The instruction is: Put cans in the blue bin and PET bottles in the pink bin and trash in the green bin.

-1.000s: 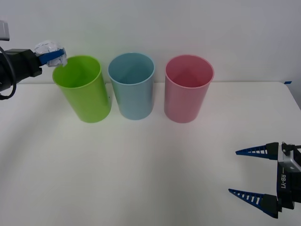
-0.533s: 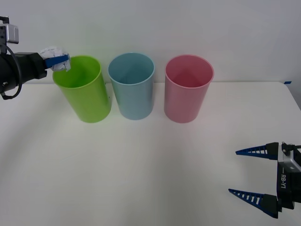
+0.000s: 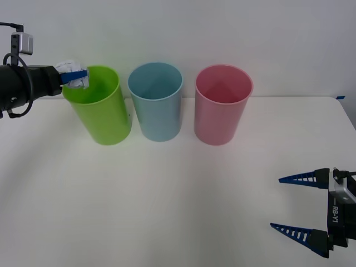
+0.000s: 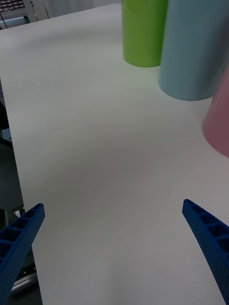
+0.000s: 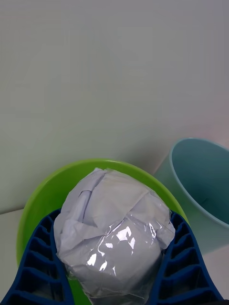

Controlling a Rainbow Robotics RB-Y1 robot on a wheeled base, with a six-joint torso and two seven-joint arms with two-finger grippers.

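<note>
Moved further right over the last second: left gripper (image 3: 75, 77), now reaching past the near-left rim of the green bin (image 3: 100, 111), clamped on the trash (image 3: 71, 73). From the front: trash held at rim height, seemingly just above the opening, though hard to judge. Blue bin (image 3: 157, 105) just right of green, pink bin (image 3: 221, 108) beyond it, all upright in a row on the table (image 3: 167, 200). Right gripper (image 3: 297, 204) parked low at the right edge, fingers spread wide.

From the right wrist: green (image 4: 143, 33), blue (image 4: 193, 52), pink (image 4: 220, 119) bases standing apart; table (image 4: 95, 143) below.

From the left wrist: trash (image 5: 112, 233) pinched between both fingers (image 5: 40, 262), over the green bin (image 5: 38, 200); blue bin (image 5: 202, 186) beside.
</note>
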